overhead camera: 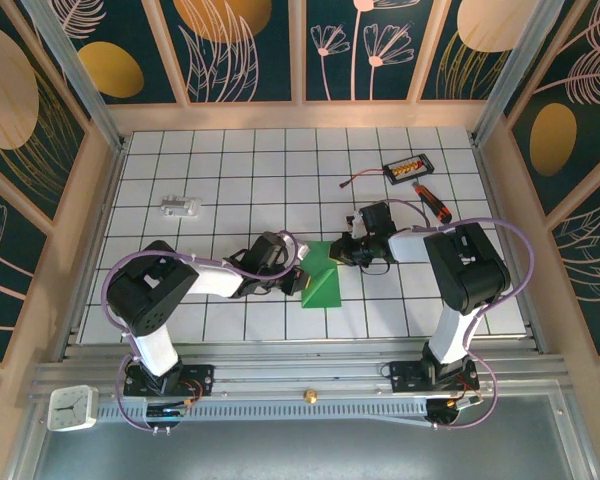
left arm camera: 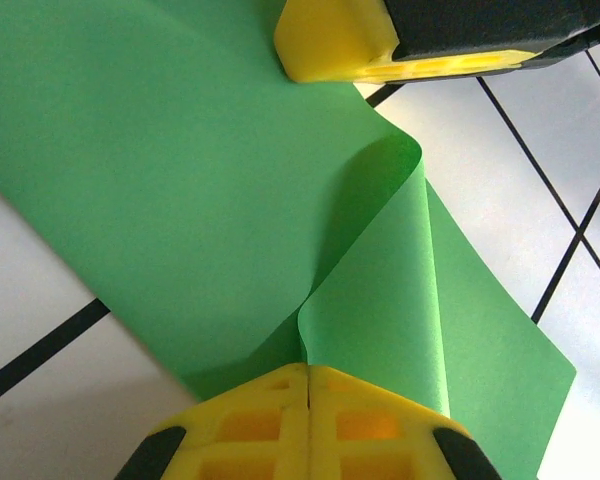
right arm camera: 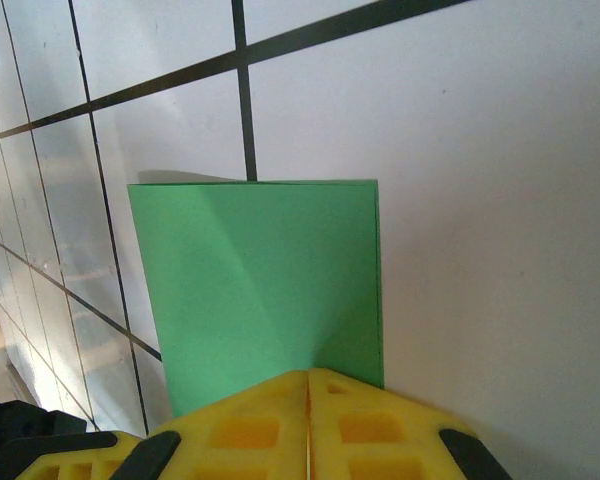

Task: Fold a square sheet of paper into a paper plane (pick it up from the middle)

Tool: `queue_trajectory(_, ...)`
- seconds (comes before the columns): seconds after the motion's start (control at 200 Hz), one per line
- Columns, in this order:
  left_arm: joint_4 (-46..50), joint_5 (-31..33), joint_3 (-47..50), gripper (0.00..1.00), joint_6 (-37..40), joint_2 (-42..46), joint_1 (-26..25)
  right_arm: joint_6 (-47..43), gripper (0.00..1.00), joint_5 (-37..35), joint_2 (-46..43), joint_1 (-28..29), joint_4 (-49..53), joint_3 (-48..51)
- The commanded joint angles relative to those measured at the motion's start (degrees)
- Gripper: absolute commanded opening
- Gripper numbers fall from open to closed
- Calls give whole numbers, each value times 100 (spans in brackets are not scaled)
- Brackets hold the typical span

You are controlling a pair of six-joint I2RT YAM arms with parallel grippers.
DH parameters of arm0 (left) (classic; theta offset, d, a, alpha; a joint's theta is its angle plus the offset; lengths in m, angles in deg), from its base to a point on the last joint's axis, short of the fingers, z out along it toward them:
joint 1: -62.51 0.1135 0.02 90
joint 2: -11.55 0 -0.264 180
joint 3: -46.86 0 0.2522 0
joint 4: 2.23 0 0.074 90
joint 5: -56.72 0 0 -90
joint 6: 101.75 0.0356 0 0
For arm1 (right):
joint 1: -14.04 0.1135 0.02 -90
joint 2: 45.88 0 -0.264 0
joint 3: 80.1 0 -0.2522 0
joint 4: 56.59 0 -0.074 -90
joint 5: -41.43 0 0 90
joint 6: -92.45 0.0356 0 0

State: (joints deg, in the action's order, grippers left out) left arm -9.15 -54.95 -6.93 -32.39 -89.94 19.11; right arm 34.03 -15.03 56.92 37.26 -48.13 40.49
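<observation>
The square sheet of paper [overhead camera: 323, 283] is bright green and lies partly folded on the white tiled table, between my two grippers. In the left wrist view one flap of the paper [left arm camera: 180, 180] curls up off the rest. My left gripper [left arm camera: 308, 368] is shut on that flap's edge. From above, the left gripper [overhead camera: 298, 275] sits at the sheet's left side. My right gripper [overhead camera: 342, 252] is at the sheet's far right corner. Its jaws [right arm camera: 308, 375] are shut, tips against the flat, diagonally creased paper [right arm camera: 260, 280]. Whether they pinch it is hidden.
A black-and-orange screwdriver [overhead camera: 432, 203] and a small black box with orange parts [overhead camera: 407, 166] lie at the back right, with a thin cable beside them. A small white object [overhead camera: 180, 208] lies at the left. A wooden frame borders the tiled table [overhead camera: 230, 160].
</observation>
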Motion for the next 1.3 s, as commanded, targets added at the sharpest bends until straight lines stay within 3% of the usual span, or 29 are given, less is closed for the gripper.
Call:
queue_trajectory(0.0,91,-1,52,0,30,19,43,-230,10,-511,337,-3,230,21)
queue_trajectory(1.291,309,45,-163,0,201,-235,42,-265,11,-532,269,-11,285,-42)
